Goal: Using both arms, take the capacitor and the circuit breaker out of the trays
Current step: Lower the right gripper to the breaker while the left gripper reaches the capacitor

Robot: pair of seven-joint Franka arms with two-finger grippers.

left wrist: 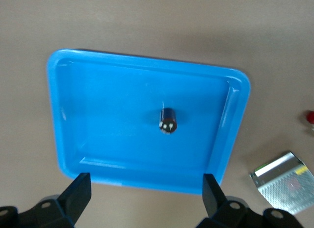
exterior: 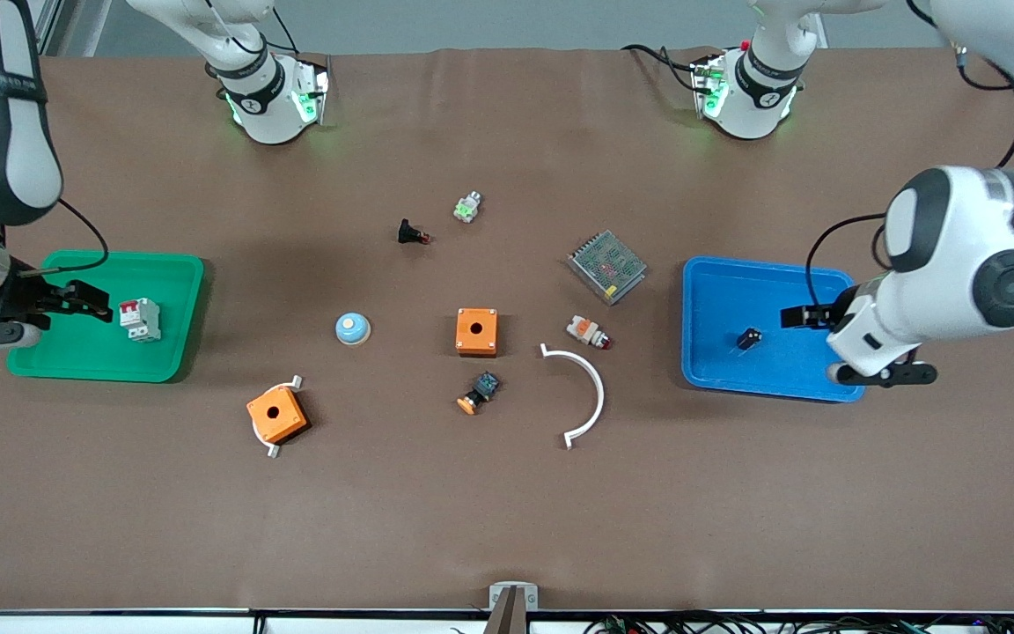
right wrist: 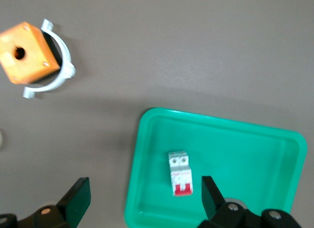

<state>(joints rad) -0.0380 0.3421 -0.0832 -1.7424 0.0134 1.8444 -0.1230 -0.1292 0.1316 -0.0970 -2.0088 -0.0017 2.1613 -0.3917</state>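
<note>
Neither part is out: capacitor (exterior: pixel 748 338) apparently loose in blue tray (exterior: pixel 709 370), circuit breaker (exterior: pixel 140 319) in green tray (exterior: pixel 76 361); left claw (exterior: pixel 802 315) and right claw (exterior: pixel 84 299) gape wide, empty.

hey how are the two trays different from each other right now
The green tray lies at the right arm's end of the table; the blue tray lies at the left arm's end.
The green tray holds the white-grey circuit breaker; the blue tray holds the tiny black capacitor.
The right gripper is open over the green tray; the left gripper is open over the blue one.
Both are shallow, rounded rectangles, each holding one part.
</note>
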